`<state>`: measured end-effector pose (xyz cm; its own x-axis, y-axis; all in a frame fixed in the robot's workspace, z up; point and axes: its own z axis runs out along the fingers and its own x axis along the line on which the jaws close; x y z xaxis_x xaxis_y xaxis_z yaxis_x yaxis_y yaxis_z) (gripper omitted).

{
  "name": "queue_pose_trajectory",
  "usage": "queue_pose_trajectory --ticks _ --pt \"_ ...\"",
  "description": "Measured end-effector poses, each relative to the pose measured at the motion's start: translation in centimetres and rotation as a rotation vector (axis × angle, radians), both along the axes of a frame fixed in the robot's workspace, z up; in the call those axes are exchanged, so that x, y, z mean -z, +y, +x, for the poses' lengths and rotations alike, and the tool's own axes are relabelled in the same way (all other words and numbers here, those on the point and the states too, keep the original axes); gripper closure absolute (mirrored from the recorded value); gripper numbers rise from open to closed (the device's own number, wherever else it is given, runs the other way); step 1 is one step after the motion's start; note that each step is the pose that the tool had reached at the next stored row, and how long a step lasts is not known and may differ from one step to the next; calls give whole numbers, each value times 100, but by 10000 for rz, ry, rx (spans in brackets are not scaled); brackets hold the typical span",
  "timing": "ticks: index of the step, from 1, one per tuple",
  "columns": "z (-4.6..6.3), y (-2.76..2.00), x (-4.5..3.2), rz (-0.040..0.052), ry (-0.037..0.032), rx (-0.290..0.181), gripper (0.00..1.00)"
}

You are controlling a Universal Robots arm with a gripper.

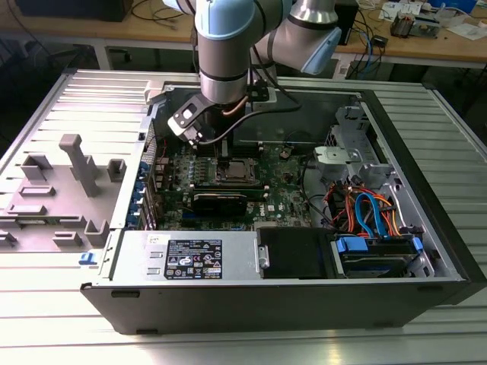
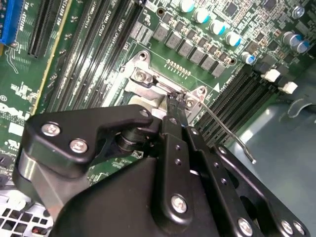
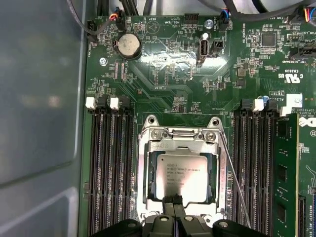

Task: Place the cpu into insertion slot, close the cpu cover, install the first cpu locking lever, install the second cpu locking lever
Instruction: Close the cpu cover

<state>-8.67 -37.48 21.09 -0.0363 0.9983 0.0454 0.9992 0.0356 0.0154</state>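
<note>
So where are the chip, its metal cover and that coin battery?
cpu (image 3: 181,175): first wrist view, middle of its grey top.
cpu cover (image 3: 146,177): first wrist view, one side bar of its frame.
coin battery (image 3: 129,46): first wrist view, centre of its face.

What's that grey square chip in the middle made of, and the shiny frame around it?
The flat grey square cpu looks like dull metal on top: it glows softly, without sharp reflections. The thin silvery cpu cover framing it seems to be bare steel, brighter, with glinting edges; the exact metal cannot be told.
</note>
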Motion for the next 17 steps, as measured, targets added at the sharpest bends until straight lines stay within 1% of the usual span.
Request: queue_pose_trajectory --ticks 4,9,13,17 --pt "-28 -1 43 -2 0 0 89" --pt "-32 0 48 -9 -2 0 89" --pt "-18 0 43 -70 0 0 89" --pt "61 -1 32 -161 0 1 89"
